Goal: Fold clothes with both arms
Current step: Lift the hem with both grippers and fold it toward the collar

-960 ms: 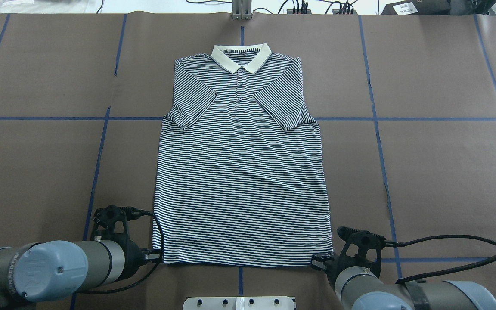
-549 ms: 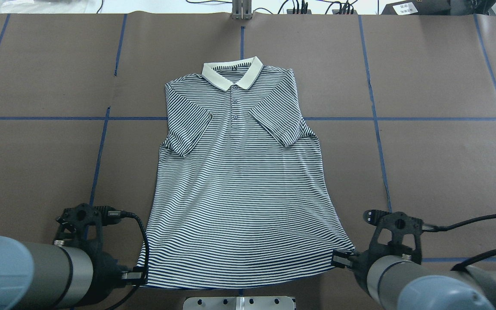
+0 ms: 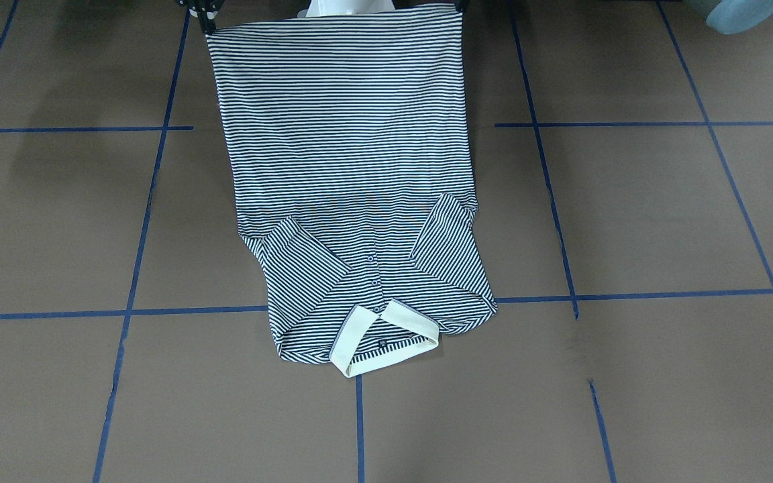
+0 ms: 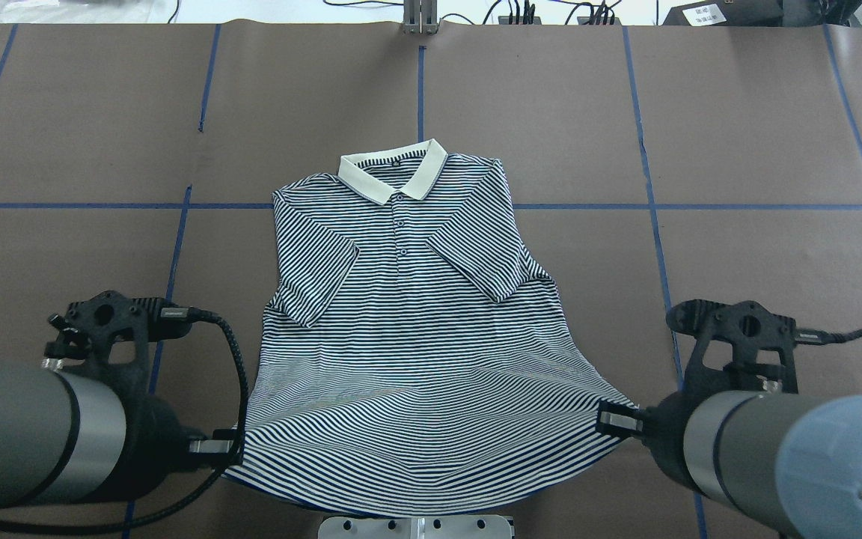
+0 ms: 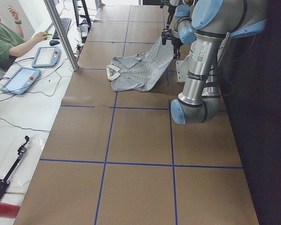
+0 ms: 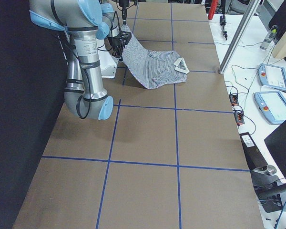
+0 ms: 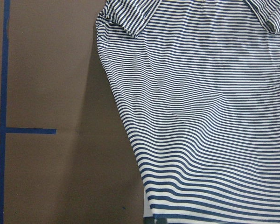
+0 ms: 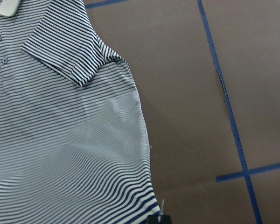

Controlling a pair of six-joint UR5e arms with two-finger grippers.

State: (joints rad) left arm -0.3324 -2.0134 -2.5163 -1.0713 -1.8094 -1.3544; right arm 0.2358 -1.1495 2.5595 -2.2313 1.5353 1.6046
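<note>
- On the brown paper-covered counter (image 4: 738,299), overhead: thin-striped navy-and-white polo shirt (image 4: 401,337), collar end resting, hem raised; left gripper (image 4: 215,447) and right gripper (image 4: 615,419) jaws each pinch a hem corner.
- Front-facing: hem stretched straight.
- Wrist views: rippling cloth seems light, limp; corners suit gripping.

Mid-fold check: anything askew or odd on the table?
Slightly. The polo shirt lies skewed: in the overhead view its collar sits left of the centre tape line, while the left gripper and right gripper hold the lifted hem centred on it. No damage shows.
</note>
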